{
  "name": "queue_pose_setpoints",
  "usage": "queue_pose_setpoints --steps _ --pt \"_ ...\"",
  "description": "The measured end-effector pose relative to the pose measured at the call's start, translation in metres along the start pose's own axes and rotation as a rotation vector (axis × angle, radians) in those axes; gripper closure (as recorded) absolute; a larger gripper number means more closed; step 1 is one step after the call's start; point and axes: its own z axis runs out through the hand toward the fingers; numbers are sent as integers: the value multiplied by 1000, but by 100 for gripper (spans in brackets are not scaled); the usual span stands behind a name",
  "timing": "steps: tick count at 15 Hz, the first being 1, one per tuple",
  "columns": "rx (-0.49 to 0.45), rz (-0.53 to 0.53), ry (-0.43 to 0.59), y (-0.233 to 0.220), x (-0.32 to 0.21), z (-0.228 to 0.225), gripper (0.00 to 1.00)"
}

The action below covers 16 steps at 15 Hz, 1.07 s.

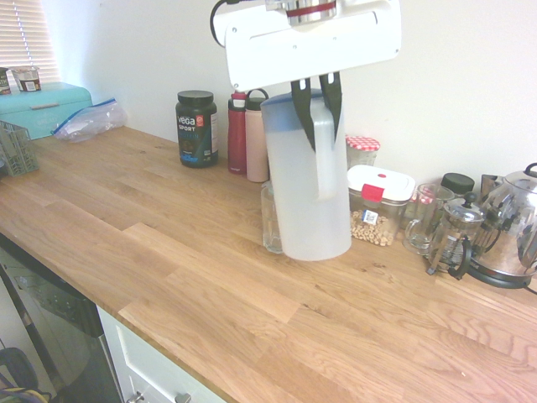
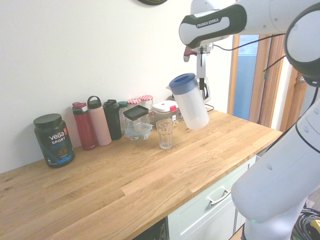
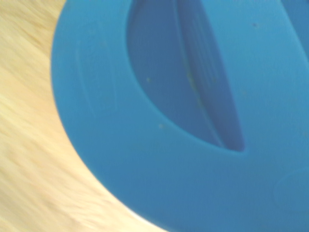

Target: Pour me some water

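Observation:
A tall translucent white pitcher [image 1: 306,180] with a blue lid [image 2: 181,81] hangs just above the wooden counter [image 1: 168,252]. My gripper [image 1: 317,113] comes down from above and is shut on the pitcher's handle [image 1: 325,164]. In the second exterior view the pitcher [image 2: 192,106] is tilted, its lid leaning toward a clear ribbed glass [image 2: 165,133] that stands upright on the counter just beside it. In the first exterior view the glass [image 1: 270,220] is half hidden behind the pitcher. The blue lid [image 3: 193,121] fills the wrist view. No water stream shows.
Along the wall stand a black Vega Sport tub [image 1: 197,128], a red bottle [image 1: 237,134], a pink bottle [image 1: 256,141], a red-latched container [image 1: 379,206], a French press [image 1: 456,239] and a kettle [image 1: 512,227]. A teal bread box [image 1: 38,107] sits far left.

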Motion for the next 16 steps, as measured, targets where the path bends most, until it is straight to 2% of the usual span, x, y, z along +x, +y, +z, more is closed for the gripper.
queue_pose_setpoints --steps 2,5,10,16 --pt "66 101 8 1 -19 17 100" --pt "115 266 36 -5 -24 42 100" --pt "121 547 64 -16 -46 45 100" --pt "70 835 170 -109 -109 35 100"
